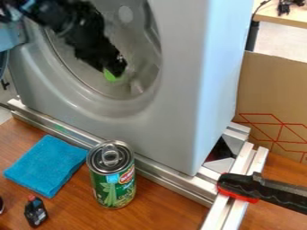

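Observation:
My black gripper (114, 69) hangs at the round opening of a grey washer-like machine (174, 90), with the arm coming from the upper left. A bright green thing (110, 75) shows at the gripper's lower end; whether it is held or only touched I cannot tell. Most of that green thing is hidden behind the gripper. Below the machine, on the brown wooden table (162, 211), a green-labelled can (114, 186) stands upright with its ring-pull lid up. A folded blue cloth (46, 165) lies to the can's left.
A small dark bottle with a red cap (36, 212) is at the lower left. Metal rails (174, 178) run along the machine's base. A black and red clamp (264, 189) juts in from the right. Behind stands a cardboard panel (273, 94).

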Robot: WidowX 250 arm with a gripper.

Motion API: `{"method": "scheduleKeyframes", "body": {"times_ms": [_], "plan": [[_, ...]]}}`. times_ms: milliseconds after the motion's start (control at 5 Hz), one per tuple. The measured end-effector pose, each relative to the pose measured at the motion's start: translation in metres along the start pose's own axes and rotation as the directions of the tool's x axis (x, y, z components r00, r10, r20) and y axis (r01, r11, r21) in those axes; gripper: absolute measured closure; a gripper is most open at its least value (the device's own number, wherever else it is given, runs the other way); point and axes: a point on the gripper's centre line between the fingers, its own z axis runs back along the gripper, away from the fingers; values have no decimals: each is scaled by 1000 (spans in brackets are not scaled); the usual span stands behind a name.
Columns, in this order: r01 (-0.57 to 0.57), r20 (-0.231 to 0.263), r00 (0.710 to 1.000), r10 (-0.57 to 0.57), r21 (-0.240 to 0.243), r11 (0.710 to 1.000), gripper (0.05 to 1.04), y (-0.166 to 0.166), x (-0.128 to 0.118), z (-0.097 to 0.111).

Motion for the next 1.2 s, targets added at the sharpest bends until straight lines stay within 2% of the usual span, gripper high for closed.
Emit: {"method": "scheduleKeyframes", "body": {"times_ms": [200,400,600,800,1000,1200], "plan": [[29,-4,1000,-29,55,998,423,-18,-22,37],[6,-113,994,5,98,995,423,-28,-55,61],[44,-179,984,-24,107,993,423,-43,-83,66],[81,-257,965,-58,80,993,423,-56,-108,57],[135,-301,945,-132,-11,991,423,-68,-136,33],[151,-328,932,-156,-42,988,423,-76,-156,25]]}}
